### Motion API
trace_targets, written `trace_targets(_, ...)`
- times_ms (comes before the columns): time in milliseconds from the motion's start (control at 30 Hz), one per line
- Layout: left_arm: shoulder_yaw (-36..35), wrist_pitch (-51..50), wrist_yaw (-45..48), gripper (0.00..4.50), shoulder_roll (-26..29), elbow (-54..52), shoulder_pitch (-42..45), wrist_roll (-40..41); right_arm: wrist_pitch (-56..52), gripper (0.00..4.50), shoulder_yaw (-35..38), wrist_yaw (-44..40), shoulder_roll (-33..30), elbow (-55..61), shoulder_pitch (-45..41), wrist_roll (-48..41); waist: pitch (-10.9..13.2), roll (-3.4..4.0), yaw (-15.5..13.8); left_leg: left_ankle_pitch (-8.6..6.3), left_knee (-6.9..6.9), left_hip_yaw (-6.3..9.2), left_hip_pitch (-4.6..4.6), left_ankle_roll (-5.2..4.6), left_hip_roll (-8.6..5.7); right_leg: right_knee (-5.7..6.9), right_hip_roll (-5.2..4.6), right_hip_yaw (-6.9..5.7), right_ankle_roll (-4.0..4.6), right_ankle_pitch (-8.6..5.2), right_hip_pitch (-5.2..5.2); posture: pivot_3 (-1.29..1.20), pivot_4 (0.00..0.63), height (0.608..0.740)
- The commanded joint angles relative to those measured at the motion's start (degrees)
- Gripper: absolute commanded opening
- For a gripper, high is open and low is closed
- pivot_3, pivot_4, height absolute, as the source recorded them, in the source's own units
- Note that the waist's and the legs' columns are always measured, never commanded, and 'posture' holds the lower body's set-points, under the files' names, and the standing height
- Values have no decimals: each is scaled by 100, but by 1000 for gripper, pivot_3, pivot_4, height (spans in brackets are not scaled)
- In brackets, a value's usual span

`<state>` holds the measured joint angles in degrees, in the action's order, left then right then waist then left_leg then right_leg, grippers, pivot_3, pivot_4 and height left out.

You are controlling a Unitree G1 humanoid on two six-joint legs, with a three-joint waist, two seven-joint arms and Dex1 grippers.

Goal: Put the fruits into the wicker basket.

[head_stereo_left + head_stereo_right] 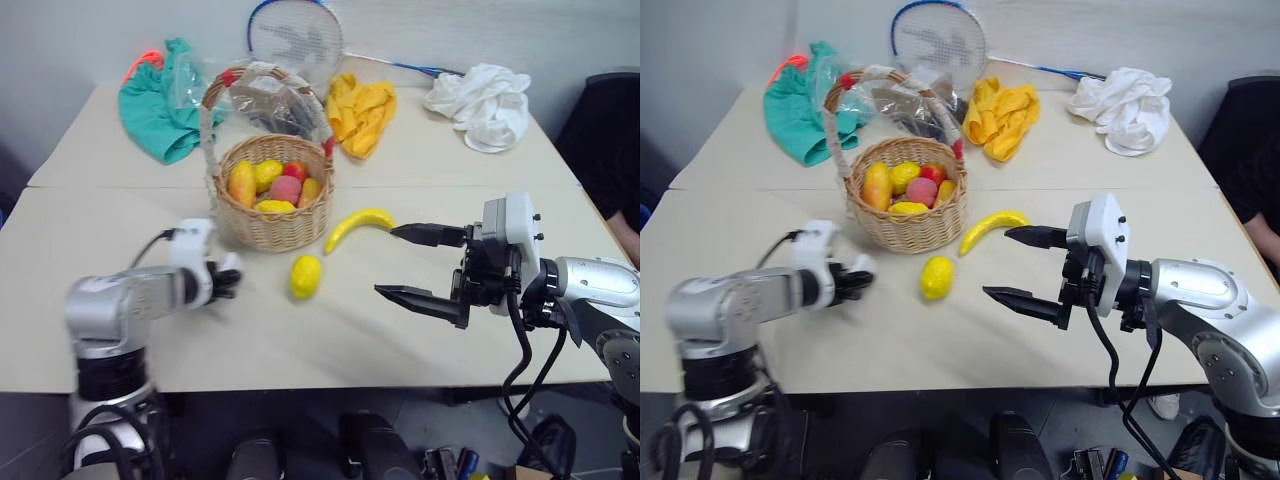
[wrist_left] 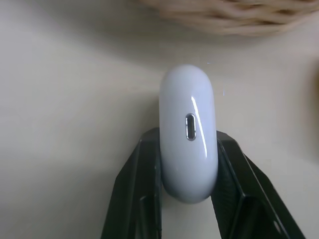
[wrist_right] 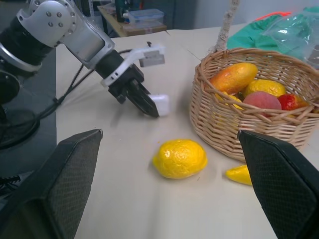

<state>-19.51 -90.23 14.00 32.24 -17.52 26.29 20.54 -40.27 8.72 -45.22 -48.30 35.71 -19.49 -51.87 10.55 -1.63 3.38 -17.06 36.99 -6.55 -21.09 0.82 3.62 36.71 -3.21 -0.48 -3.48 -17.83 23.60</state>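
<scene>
Left gripper jaws clamp the small white rounded case; right gripper jaws gape beside the oval yellow lemon, best straddled squarely for the round wicker basket.

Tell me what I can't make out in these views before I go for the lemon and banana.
- Banana: in the right wrist view the right gripper's finger hides all but one end.
- Wicker basket: cut off by the left wrist view's edge.
- Fruits low in the basket: hidden by the upper fruits and the wall.
- White case: whether it is lifted off the table in the left gripper can't be told.
</scene>
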Motion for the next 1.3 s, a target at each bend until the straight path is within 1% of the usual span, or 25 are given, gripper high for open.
trace_targets(33,-811,393,138,1037,698,528,-595,-278,73,4500,-140,-203,58,-48,-280,-26,1,1,-12,1,1,3,-1,4,1,14,2,-1,8,-5,8,0,150,740)
trace_targets(67,-989,586,175,1037,869,725,-725,-311,76,4500,-190,-247,73,-107,-350,-11,2,1,-16,6,0,6,-3,13,4,20,5,-4,13,-8,15,0,150,740)
trace_targets(133,-1142,837,190,1037,1023,955,-848,-317,76,4500,-236,-309,91,-185,-431,8,2,0,-44,10,1,16,-7,19,4,23,3,-11,18,-10,17,0,150,740)
trace_targets(200,-1369,1262,178,1037,1201,1402,-1042,-429,93,4500,-376,-435,133,-274,-568,75,2,0,-63,8,2,19,-10,15,1,21,-7,-13,20,-11,17,0,150,740)
trace_targets(300,-1583,1586,129,1037,1220,1709,-1185,-457,102,4500,-532,-576,211,-382,-742,137,2,0,-98,1,0,22,-15,3,-3,14,-23,-17,21,-11,17,0,150,740)
trace_targets(367,-1638,1676,109,1601,1178,1710,-1250,-426,104,4500,-599,-637,255,-460,-842,181,2,0,-109,-2,-3,22,-15,1,-5,10,-29,-18,24,-13,18,0,150,740)
trace_targets(400,-1647,1696,108,1764,1172,1699,-1273,-411,105,4500,-611,-659,266,-484,-865,202,2,1,-117,-4,-7,23,-17,3,-4,7,-30,-19,25,-13,20,0,150,740)
trace_targets(433,-1665,1690,108,2079,1178,1659,-1302,-398,110,4500,-626,-694,274,-512,-887,230,2,1,-128,-4,-12,24,-19,3,-4,7,-31,-20,27,-14,23,0,150,740)
trace_targets(467,-1717,1647,109,2294,1183,1584,-1323,-375,118,4500,-634,-732,276,-535,-896,261,2,1,-129,-5,-16,25,-19,6,-4,6,-30,-22,30,-16,25,0,150,740)
trace_targets(600,-2278,1343,351,3516,1393,1189,-1186,-71,106,4500,-666,-806,278,-585,-885,386,2,-1,-127,2,-50,25,-20,16,-4,-1,-30,-26,37,-20,36,0,150,740)
trace_targets(700,-2760,1207,924,3516,1714,890,-1151,385,85,4500,-679,-786,300,-569,-806,477,0,-21,-137,14,-68,24,-52,28,-4,-3,-28,-29,37,-20,72,0,150,740)
trace_targets(733,-2929,1153,1186,3516,1848,805,-1185,591,79,4500,-693,-771,314,-565,-786,512,-1,-24,-135,32,-68,25,-75,57,-3,2,-26,-32,38,-21,97,0,150,740)
trace_targets(767,-3180,1093,1621,3516,2031,659,-1259,931,85,4500,-741,-747,332,-570,-769,589,-1,-24,-135,36,-66,28,-93,62,-3,2,-26,-37,38,-21,114,0,150,740)
trace_targets(800,-3463,1035,2189,3516,2241,467,-1401,1353,103,4500,-816,-727,361,-599,-768,687,-1,-25,-120,37,-64,28,-105,63,-4,1,-26,-39,38,-21,125,0,150,740)
trace_targets(867,-3808,1081,3054,3516,2509,126,-1747,1933,129,4500,-917,-720,417,-685,-787,828,1,-23,-115,36,-61,23,-118,62,-6,-1,-28,-40,38,-21,137,0,150,740)
trace_targets(967,-3964,1489,4163,3516,2797,-596,-2503,2466,242,4500,-1153,-696,560,-960,-887,1174,5,-15,-71,35,-60,15,-116,59,-9,-8,-34,-39,38,-21,135,0,150,740)
trace_targets(1067,-3916,1659,4775,3516,2996,-1125,-2713,3049,617,4500,-1538,-853,622,-1184,-931,1739,6,-14,-46,38,-59,19,-116,58,-9,-4,-33,-43,39,-21,135,0,150,740)
trace_targets(1167,-3603,1807,5054,3516,3219,-1550,-2664,3504,1000,4500,-1922,-969,802,-1512,-1075,2245,6,-13,-34,41,-50,30,-116,52,-9,15,-30,-52,43,-24,133,0,150,740)
trace_targets(1300,-2819,2450,5133,3516,3486,-1744,-2600,3371,1798,4500,-2603,-1005,1327,-2309,-1504,3163,10,-7,24,46,-49,24,-90,37,-16,32,-26,-43,43,-20,113,0,150,740)
